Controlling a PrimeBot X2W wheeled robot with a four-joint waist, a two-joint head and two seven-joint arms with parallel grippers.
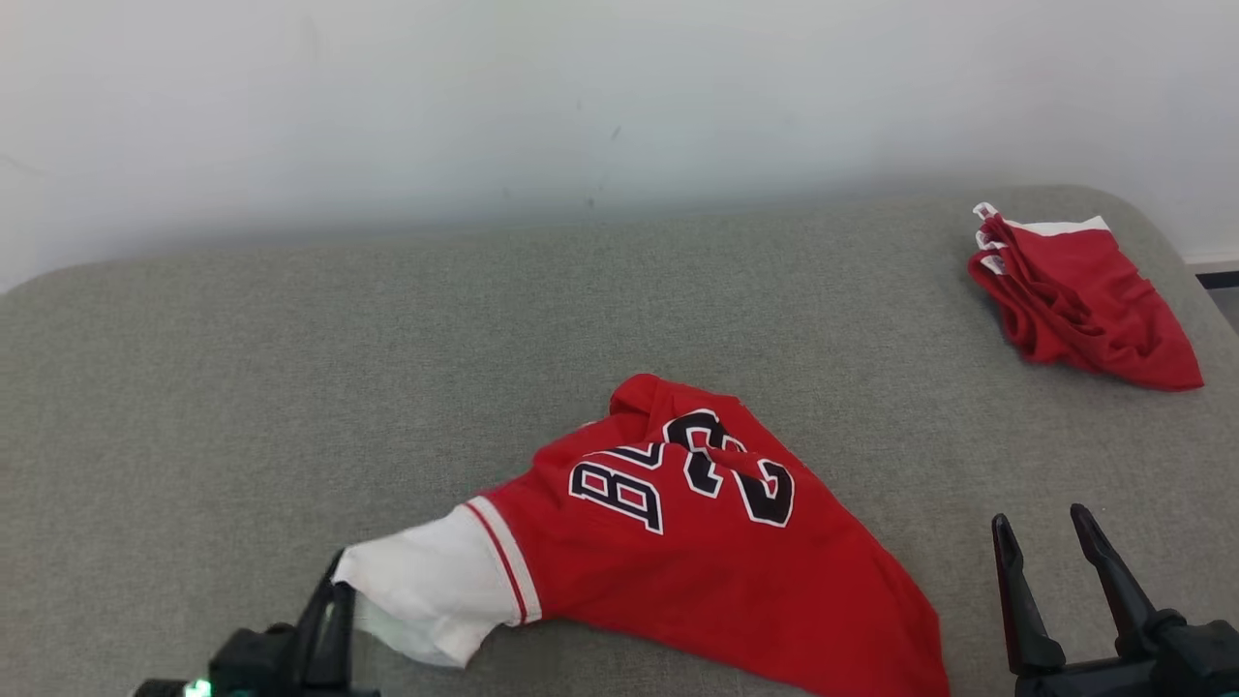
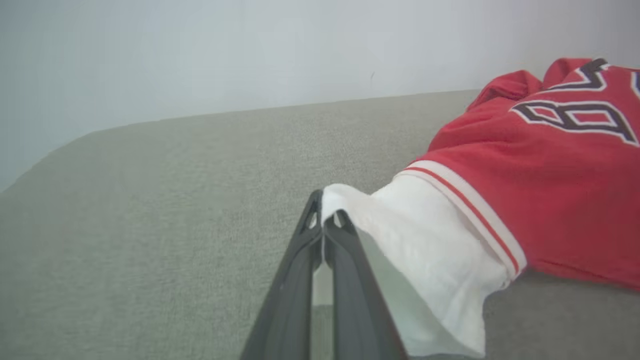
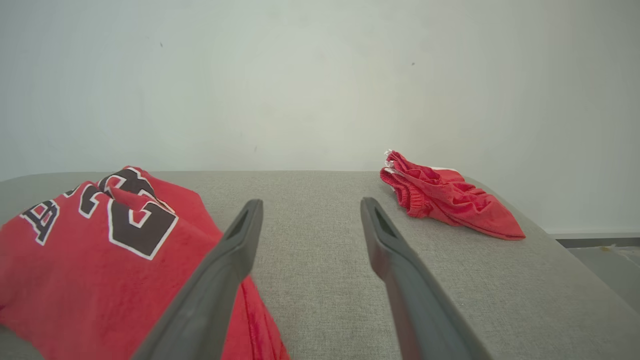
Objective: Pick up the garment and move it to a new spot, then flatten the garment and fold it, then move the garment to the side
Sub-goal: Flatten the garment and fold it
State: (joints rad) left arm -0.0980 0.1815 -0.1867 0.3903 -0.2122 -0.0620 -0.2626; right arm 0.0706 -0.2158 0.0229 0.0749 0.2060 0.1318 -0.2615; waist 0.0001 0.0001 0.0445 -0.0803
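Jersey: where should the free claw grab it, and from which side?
Probably the red edge nearest the open right gripper, coming from the right. That edge lies loose and reachable, opposite the white sleeve pinched by the left gripper.

Jersey [image 1: 678,552] runs off the head view's bottom edge, hem unseen. Its lettering [image 1: 678,469] creases but stays partly readable, and the left end effector [image 1: 334,573] is cropped at the body too

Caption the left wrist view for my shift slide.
The left gripper pinches the white sleeve of the crumpled red jersey on the grey cushion.
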